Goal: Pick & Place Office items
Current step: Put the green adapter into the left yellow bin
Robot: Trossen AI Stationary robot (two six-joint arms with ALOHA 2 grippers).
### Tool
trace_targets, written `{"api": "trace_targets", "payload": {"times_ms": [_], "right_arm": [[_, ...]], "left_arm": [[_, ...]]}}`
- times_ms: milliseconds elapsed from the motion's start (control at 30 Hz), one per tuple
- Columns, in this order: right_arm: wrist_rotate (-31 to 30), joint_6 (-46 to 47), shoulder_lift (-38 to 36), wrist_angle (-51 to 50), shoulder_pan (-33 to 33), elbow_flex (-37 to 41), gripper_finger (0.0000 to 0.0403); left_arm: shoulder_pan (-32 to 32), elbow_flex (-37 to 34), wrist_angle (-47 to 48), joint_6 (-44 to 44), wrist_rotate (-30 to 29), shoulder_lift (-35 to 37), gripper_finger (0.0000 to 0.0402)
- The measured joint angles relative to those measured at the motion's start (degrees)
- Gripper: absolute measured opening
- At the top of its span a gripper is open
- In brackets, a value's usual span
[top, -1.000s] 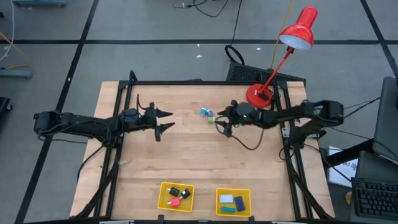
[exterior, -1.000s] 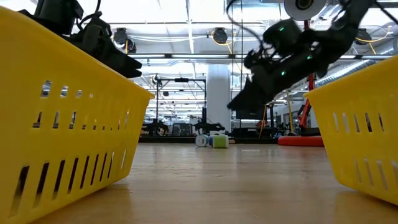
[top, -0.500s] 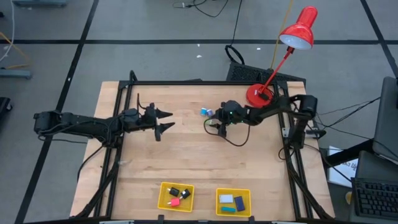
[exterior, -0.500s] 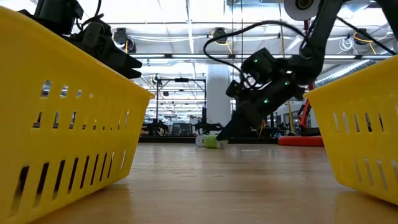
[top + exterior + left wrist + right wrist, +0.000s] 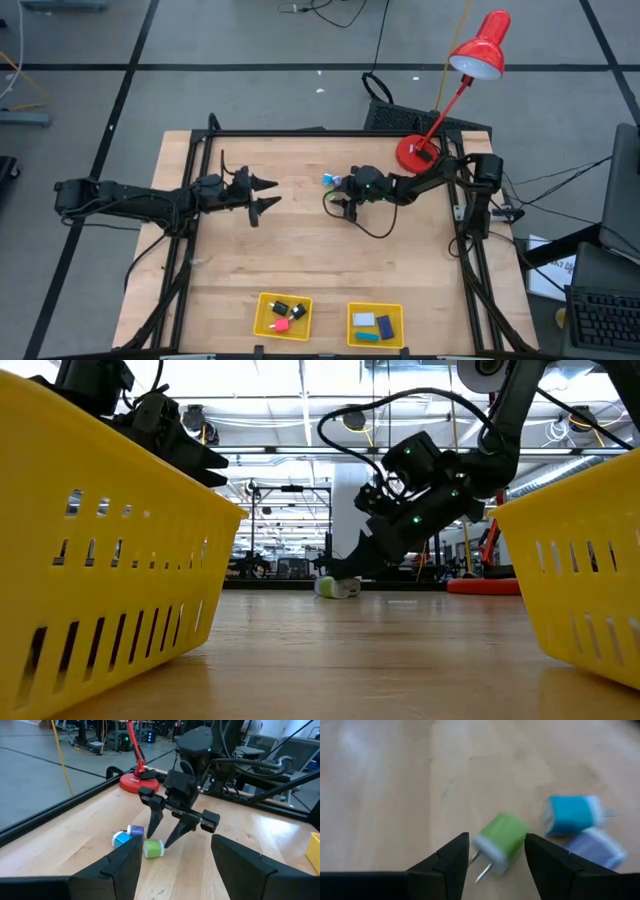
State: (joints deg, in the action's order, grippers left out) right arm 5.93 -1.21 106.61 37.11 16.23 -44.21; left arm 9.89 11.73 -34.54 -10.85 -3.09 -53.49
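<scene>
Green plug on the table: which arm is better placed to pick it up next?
The right. Its pincer is open and straddles the green plug, fingers down at the table. The left pincer hangs open well off to the side, farther away.

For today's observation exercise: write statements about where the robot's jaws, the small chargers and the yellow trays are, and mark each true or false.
1. The right gripper has open jaws straddling the green charger. True.
2. The green charger already lies in a yellow tray. False: it sits on the table, far from both trays.
3. The left gripper holds the blue charger. False: its jaws are open and empty.
4. The red lamp stands beside the right arm. True.
</scene>
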Motion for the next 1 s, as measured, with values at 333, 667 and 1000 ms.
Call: {"api": "trace_targets", "payload": {"times_ms": [333, 667, 1000], "right_arm": [[-7.8, 2.2, 1.9, 2.4, -4.6, 0.0, 0.0198], [-19.7, 3.7, 1.9, -4.1, -5.5, -0.1, 0.0194], [-8.8, 6.6, 1.3, 4.8, -5.6, -0.1, 0.0186]], "left_arm": [[0.0, 0.0, -0.1, -0.1, -0.6, 0.0, 0.0241], [0.0, 0.0, -0.2, -2.4, -2.0, 0.0, 0.0241], [0.0, 0.0, 0.0, -2.4, -1.9, 0.0, 0.0241]]}}
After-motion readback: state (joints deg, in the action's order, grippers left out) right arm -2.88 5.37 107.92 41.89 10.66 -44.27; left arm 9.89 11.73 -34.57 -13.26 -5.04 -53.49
